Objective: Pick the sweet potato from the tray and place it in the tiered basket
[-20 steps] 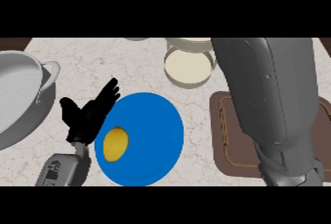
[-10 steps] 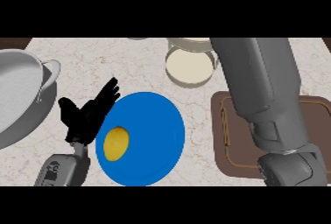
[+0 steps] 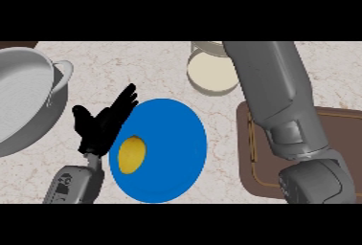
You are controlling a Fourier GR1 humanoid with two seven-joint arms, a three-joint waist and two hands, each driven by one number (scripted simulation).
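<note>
A brown tray lies at the right, largely covered by my grey right forearm. That forearm runs up past the picture's upper limit, so my right hand does not show. No sweet potato shows on the bare parts of the tray. A cream round basket with a second rim behind it stands at the top, just left of the forearm. My left hand rests open at the left rim of a blue plate, fingers pointing up and right.
A yellow oval fruit lies on the left part of the blue plate, just below my left hand. A large grey pot with a side handle fills the left edge. The counter is pale marble.
My right forearm has shifted slightly, its elbow joint still in view at the lower right. The left hand, plate and fruit are unmoved.
</note>
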